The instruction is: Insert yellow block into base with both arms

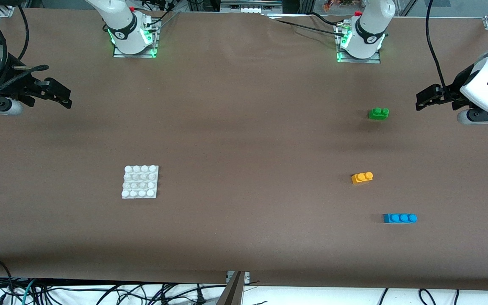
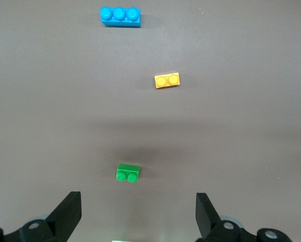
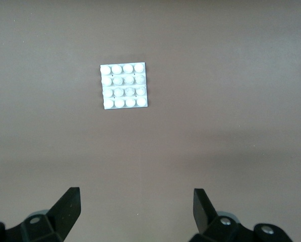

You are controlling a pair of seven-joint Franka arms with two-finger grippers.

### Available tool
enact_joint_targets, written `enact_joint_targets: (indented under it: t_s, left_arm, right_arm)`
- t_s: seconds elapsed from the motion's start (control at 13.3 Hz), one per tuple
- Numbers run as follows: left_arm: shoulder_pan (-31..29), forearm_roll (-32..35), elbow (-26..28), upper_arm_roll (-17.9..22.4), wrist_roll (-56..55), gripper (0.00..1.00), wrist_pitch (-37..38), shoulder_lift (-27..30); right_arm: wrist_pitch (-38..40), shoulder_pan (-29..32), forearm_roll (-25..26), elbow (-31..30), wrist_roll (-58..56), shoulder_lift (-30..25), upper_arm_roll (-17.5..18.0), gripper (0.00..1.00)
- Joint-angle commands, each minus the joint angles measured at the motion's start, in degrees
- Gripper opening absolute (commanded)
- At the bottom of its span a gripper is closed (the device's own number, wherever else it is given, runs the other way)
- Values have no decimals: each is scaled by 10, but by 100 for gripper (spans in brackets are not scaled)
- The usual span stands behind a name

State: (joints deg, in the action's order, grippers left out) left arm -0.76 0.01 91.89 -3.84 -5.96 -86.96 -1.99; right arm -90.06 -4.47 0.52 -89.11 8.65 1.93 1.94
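The yellow block [image 1: 362, 177] lies on the brown table toward the left arm's end; it also shows in the left wrist view [image 2: 167, 80]. The white base [image 1: 140, 181] lies toward the right arm's end, also in the right wrist view [image 3: 124, 85]. My left gripper [image 1: 427, 98] hangs open and empty at the left arm's edge of the table, with the green brick just ahead of it in the left wrist view, where the gripper [image 2: 137, 214] shows. My right gripper [image 1: 55, 94] hangs open and empty at the right arm's edge, also in its wrist view [image 3: 136, 212].
A green two-stud brick [image 1: 378, 113] lies farther from the front camera than the yellow block. A blue three-stud brick [image 1: 400, 218] lies nearer to the camera. Both show in the left wrist view, green [image 2: 127, 173] and blue [image 2: 120, 16].
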Motion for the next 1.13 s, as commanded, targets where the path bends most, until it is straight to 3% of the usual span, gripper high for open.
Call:
enact_joint_targets:
  t_s: [0.0, 0.53, 1.05]
  left_arm:
    - [-4, -6, -3, -3, 0, 100, 8, 1]
    - [-4, -6, -3, -3, 1, 100, 8, 1]
    - [-4, -6, -4, -2, 4, 100, 7, 1]
  right_arm:
    - [1, 9, 4, 13, 5, 7, -2, 99]
    - [3, 10, 7, 4, -3, 38, -1, 99]
    - [-170, 4, -2, 6, 2, 233, 4, 99]
